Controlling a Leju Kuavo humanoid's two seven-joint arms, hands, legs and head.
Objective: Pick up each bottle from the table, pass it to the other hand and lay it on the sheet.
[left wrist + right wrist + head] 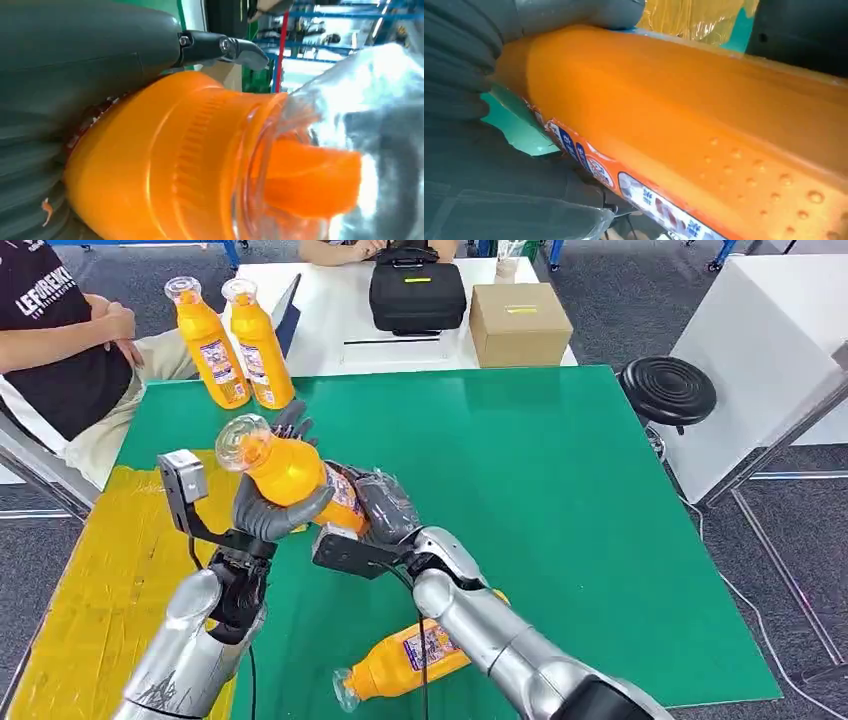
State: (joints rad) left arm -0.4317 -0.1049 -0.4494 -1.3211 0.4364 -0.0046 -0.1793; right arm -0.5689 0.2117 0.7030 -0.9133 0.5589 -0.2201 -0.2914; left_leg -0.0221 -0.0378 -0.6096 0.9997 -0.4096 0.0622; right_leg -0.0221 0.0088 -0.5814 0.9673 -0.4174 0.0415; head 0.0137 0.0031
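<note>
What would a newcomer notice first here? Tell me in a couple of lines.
First, the orange bottle held over the green table, with the left hand round its upper part and the right hand at its lower end. Next, two more bottles standing at the table's far left corner, and another bottle lying under the right arm beside the yellow sheet.
</note>
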